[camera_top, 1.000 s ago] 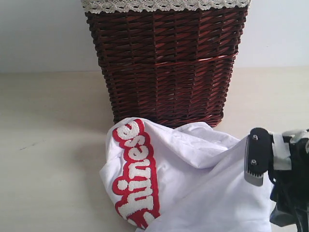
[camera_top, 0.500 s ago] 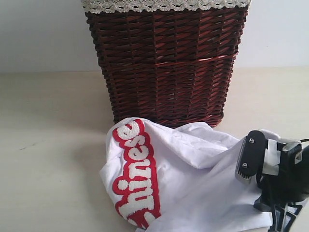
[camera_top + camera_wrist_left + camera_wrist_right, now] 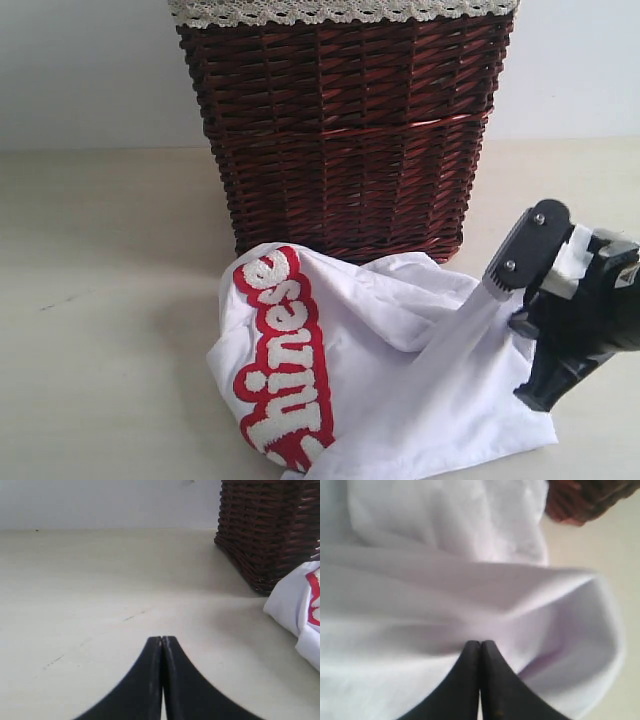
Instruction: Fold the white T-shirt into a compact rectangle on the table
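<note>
Two grippers are in view, and both are closed. The right gripper [image 3: 498,288] has its jaws pinched on a fold of the white T-shirt [image 3: 400,380], and the cloth rises in a taut tent from the heap up to the jaws. The left gripper [image 3: 162,641] is shut on nothing, high over the bare table [image 3: 100,580], with the shirt well off to one side of it, near the basket [image 3: 270,530].

The shirt lies bunched on the table below the right gripper, just in front of the basket. It looks light, soft and limp. It will likely sag wherever it is not held, and thin cloth may slip from a small pinch. A hem or shoulder edge would probably hold better, one corner for each gripper. The red-edged lettering [image 3: 285,360] looks thicker and probably folds less easily.

Which part is pinched cannot be told. Collar, sleeves and hems are lost in the crumple, the exterior view cuts off the shirt's near edge, and the right wrist view is blurred.
</note>
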Motion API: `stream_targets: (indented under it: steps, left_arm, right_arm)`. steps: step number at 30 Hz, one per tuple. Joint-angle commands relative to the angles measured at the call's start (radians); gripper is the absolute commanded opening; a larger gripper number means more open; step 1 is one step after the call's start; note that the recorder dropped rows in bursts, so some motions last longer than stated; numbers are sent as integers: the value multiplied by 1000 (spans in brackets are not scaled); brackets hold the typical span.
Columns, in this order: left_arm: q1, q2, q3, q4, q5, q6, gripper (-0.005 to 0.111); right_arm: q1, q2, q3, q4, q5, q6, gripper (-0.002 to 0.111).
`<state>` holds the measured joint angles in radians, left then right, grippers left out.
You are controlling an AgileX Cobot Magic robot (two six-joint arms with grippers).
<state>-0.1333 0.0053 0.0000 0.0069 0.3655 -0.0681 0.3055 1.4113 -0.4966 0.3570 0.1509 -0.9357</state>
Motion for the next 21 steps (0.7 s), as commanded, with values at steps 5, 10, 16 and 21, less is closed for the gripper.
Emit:
stream_targets:
  steps: [5,10,16,21]
  left_arm:
    - [-6,-5,0,-7,-11,-6,0]
    - [-6,-5,0,-7,-11,-6,0]
    - [-6,-5,0,-7,-11,-6,0]
    - [-6,-5,0,-7,-11,-6,0]
  right_arm:
    - [-3,-87,0,7,-89,-2,0]
    - [-3,-87,0,-89,424,-262,0]
    - [-47,-26,0,-26,393,-321,20]
    - [-164,101,0,89,359,-139,50]
